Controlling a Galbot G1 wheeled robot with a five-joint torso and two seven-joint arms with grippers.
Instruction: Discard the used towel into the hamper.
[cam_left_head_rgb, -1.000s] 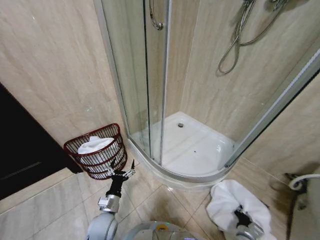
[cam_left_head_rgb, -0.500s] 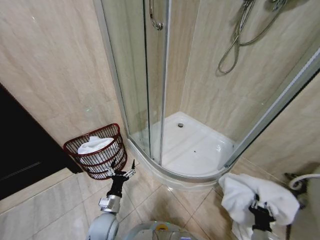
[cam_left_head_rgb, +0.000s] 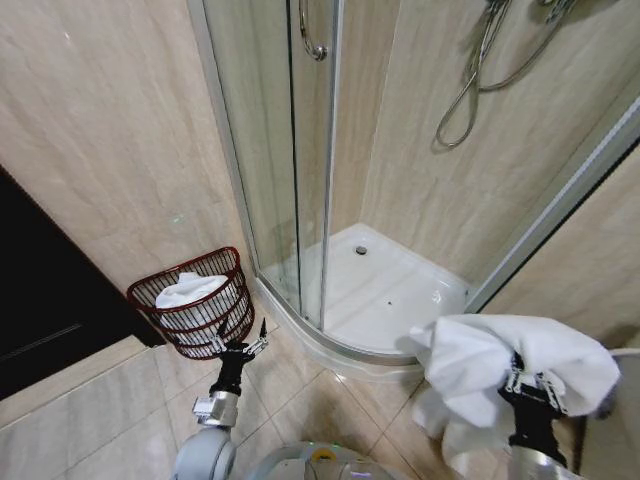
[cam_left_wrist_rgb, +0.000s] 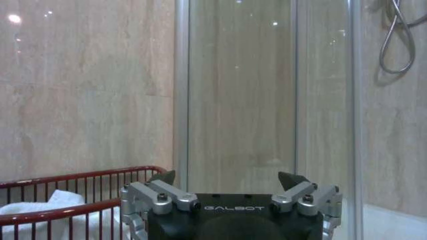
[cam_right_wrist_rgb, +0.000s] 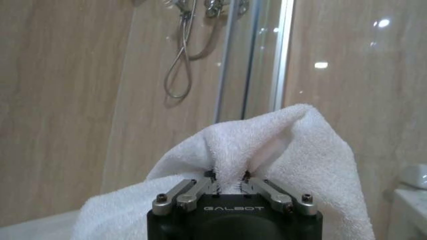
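Head view: right gripper (cam_left_head_rgb: 531, 383) pinches white towel (cam_left_head_rgb: 500, 360) beside shower tray (cam_left_head_rgb: 390, 300); hamper (cam_left_head_rgb: 195, 300) stands well left against the wall, holding another towel (cam_left_head_rgb: 188, 290).

Left wrist view: left gripper (cam_left_wrist_rgb: 227, 182), fingers spread, empty, beside hamper.

Right wrist view: fingers (cam_right_wrist_rgb: 257, 185) closed on towel.

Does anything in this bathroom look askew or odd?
The hamper beside the shower glass stands upright, a white cloth already inside. The right hand pinches a white towel above the floor. Nothing looks spilled or broken.
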